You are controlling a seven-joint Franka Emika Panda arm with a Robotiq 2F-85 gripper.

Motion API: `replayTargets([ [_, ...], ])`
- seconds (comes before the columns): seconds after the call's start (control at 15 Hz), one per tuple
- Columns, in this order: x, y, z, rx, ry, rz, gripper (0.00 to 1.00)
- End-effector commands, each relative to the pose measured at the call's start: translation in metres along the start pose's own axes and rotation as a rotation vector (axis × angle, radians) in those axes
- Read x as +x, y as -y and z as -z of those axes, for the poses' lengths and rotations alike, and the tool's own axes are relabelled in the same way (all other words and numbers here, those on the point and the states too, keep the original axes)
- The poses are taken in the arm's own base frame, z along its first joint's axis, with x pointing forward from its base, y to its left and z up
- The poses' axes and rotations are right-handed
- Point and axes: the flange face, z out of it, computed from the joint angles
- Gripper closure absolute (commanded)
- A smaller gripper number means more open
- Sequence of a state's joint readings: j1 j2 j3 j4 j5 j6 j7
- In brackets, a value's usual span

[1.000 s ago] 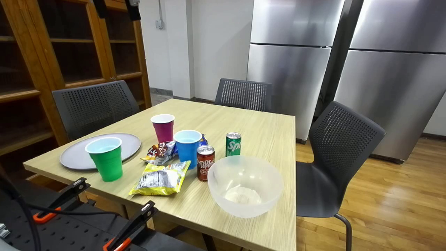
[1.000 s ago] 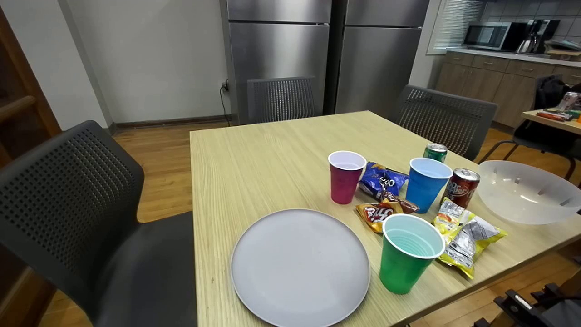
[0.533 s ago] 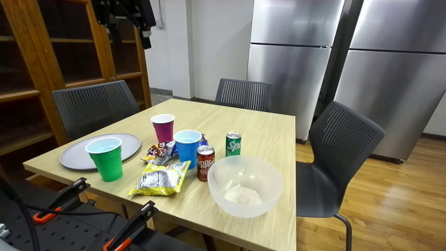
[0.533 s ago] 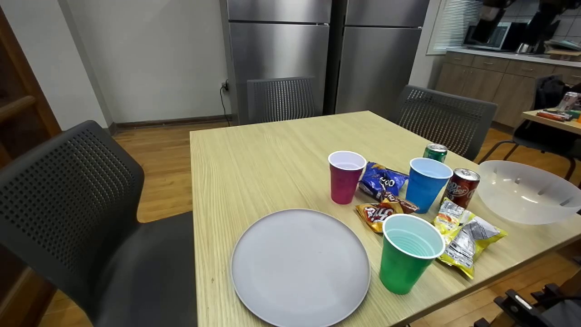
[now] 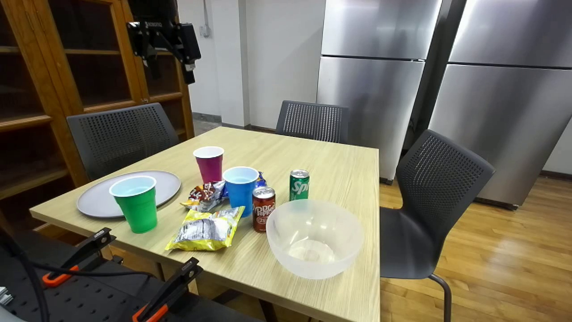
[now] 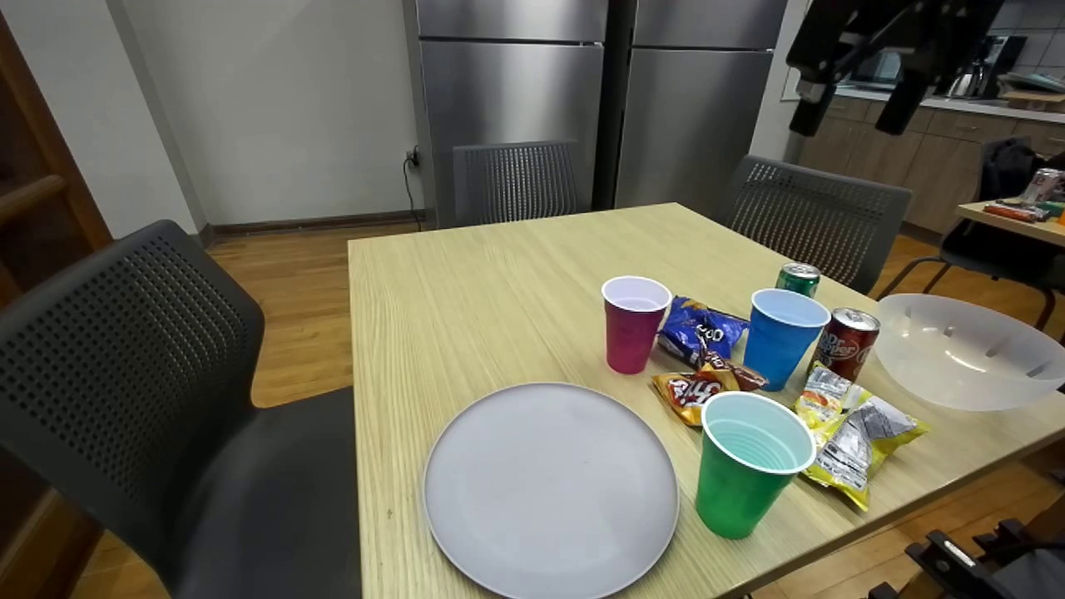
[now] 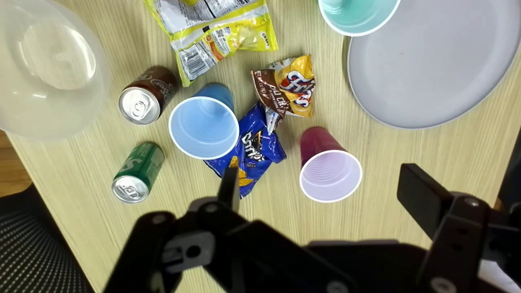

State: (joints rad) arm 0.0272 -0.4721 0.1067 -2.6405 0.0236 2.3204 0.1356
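Note:
High over the table, my gripper hangs with its jaws wide apart and nothing between them. In the wrist view its fingers frame a purple cup, the nearest thing, which stands well below and untouched. Left of that cup lie a blue chip bag and an orange-brown Fritos bag. A blue cup stands beside the blue bag and covers part of it. Further left are a Dr Pepper can and a green Sprite can. A yellow chip bag lies beyond them.
A frosted bowl stands near the table corner, close to the cans. On the opposite side a green cup stands beside a flat grey plate. Dark chairs surround the wooden table. Clamps grip a black board at the front.
The gripper has come down into both exterior views from above, and in one of them it has also moved left. Its jaws have stayed apart, and the things on the table have not moved.

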Motion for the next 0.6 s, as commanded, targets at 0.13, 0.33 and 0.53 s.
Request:
replayTargets([
  [0.13, 0.011, 0.005, -0.007, -0.001, 0.016, -0.017, 0.00],
  [0.33, 0.014, 0.007, -0.009, -0.001, 0.019, -0.020, 0.00],
  [0.53, 0.015, 0.007, -0.009, -0.001, 0.018, -0.020, 0.00],
])
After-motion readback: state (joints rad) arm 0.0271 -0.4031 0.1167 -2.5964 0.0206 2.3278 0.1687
